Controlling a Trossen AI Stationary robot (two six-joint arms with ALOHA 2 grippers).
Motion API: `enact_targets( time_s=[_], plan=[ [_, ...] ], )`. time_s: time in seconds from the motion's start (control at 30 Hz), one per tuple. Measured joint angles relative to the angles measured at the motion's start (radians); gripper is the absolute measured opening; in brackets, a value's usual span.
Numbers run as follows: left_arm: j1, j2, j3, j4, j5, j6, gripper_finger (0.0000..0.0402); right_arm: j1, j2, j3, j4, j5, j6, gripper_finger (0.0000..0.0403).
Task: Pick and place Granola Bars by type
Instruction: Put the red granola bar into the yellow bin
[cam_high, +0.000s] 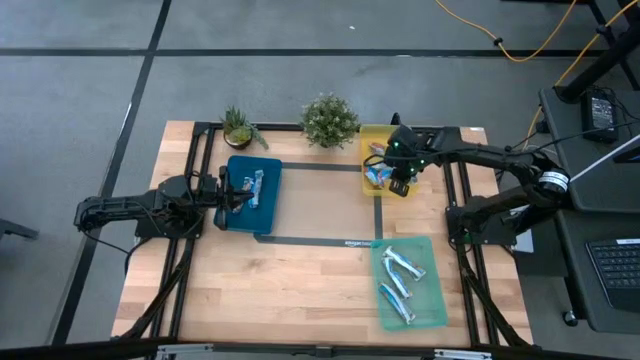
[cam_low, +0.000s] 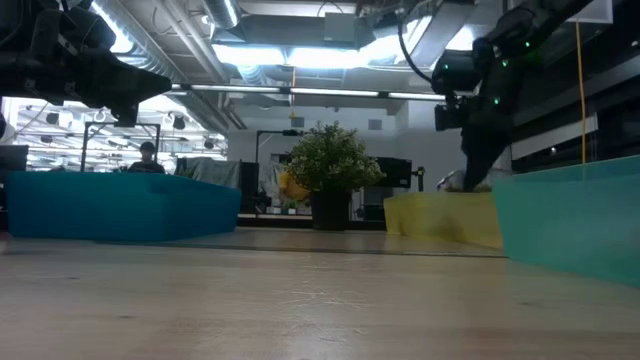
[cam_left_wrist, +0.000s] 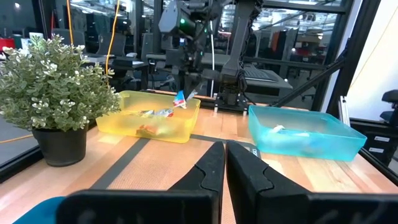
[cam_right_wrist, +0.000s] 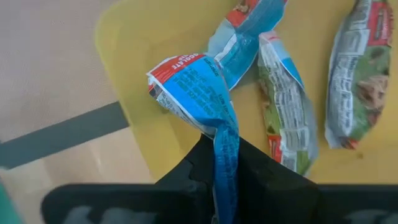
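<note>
My right gripper (cam_high: 400, 172) is over the yellow tray (cam_high: 368, 135) at the table's far right, shut on a blue granola bar with a red end (cam_right_wrist: 199, 87). The same bar (cam_left_wrist: 180, 98) shows small in the left wrist view. Other blue-and-red bars (cam_right_wrist: 283, 118) lie flat on the yellow tray's floor. My left gripper (cam_left_wrist: 224, 171) hovers shut over the blue tray (cam_high: 268, 208), which holds silvery-blue bars (cam_high: 250, 188). Several blue bars (cam_high: 398, 280) lie in the green tray (cam_high: 435, 300). My right gripper pinches the bar's flat crimped end (cam_right_wrist: 225, 155) between its two fingers (cam_right_wrist: 264, 171), coming from above and pointing down. The bar hangs below the fingers, its red-printed end (cam_right_wrist: 171, 65) lowest, over the yellow tray's corner. Whether that end rests on anything I cannot tell.
Two potted plants (cam_high: 238, 128) (cam_high: 328, 120) stand at the table's far edge, one beside each far tray. Black tape lines (cam_high: 330, 240) run across the bare wood between the trays. The near left part of the table is open wood.
</note>
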Motion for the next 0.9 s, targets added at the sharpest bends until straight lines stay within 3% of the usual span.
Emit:
enact_targets(
  time_s=[0.5,0.9],
  plan=[
    [0.0,0.0,0.0,0.0,0.0,0.0,0.0009,0.0,0.003,-0.189,0.247,-0.007,-0.032,0.0044],
    [0.0,0.0,0.0,0.0,0.0,0.0,0.0008,-0.027,0.003,-0.218,0.283,-0.025,-0.08,0.0044]
  ],
)
